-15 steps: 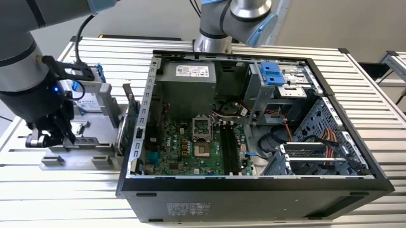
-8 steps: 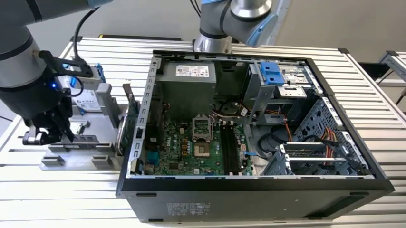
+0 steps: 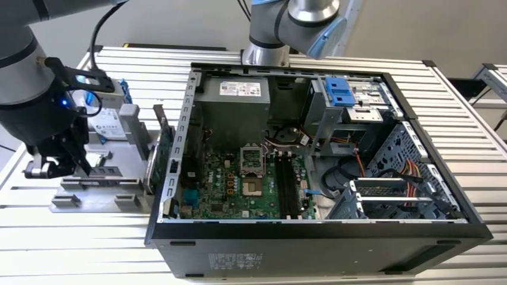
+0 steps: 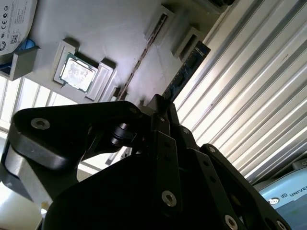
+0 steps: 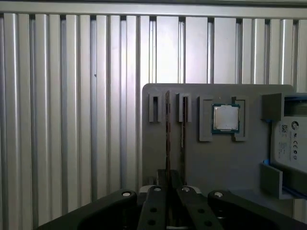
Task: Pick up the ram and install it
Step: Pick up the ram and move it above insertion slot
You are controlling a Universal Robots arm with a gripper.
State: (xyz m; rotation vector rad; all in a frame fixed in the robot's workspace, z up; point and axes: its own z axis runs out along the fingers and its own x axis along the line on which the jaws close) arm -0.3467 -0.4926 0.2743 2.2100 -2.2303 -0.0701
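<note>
I see the gripper (image 5: 168, 187) with its jaws drawn almost together, pinching the ram (image 5: 168, 134). The ram is a thin dark strip, seen edge-on, running straight out from between the jaws over the grey tray (image 5: 225, 163). A second strip (image 5: 183, 134) stands just beside the jaws, and a square processor (image 5: 225, 118) lies beyond it.

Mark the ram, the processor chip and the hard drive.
ram (image 5: 168, 134): first wrist view, its thin edge.
processor chip (image 5: 225, 118): first wrist view, silver lid centre.
hard drive (image 5: 290, 143): first wrist view, white label.
</note>
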